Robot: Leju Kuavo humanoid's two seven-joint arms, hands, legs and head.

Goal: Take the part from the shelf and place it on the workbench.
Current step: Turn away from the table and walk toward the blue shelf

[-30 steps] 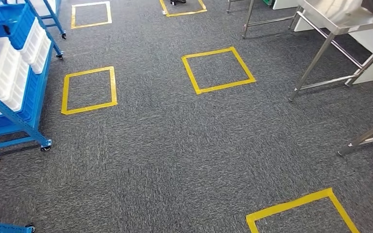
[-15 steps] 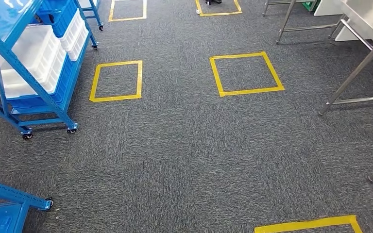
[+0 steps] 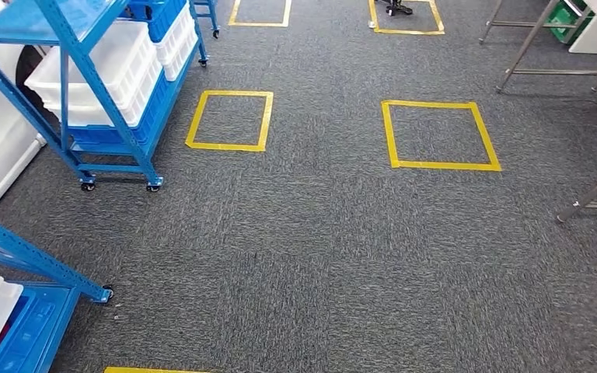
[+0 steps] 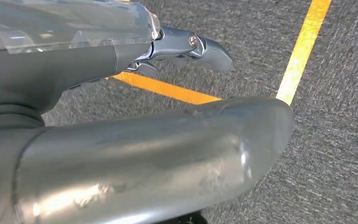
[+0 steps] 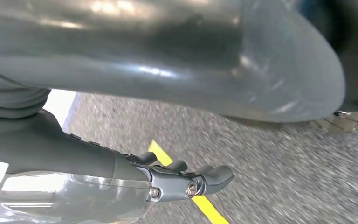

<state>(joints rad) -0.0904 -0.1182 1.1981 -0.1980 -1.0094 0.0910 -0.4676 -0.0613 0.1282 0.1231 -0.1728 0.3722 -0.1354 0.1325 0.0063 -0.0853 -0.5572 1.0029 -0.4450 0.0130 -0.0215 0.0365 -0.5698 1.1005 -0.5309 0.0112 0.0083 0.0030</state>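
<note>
Blue shelf (image 3: 101,101) with white bins (image 3: 93,74) (far left), left robot hand (image 4: 186,49) and right robot hand (image 5: 186,179) empty, fingers loosely extended

We've turned left: whole head view shifted right. Blue shelf (image 3: 97,93) with white bins (image 3: 93,74) now further in view, second shelf (image 3: 15,311) appeared nearby, steel bench legs (image 3: 591,198) slid toward the edge. Nothing itself moved.
</note>
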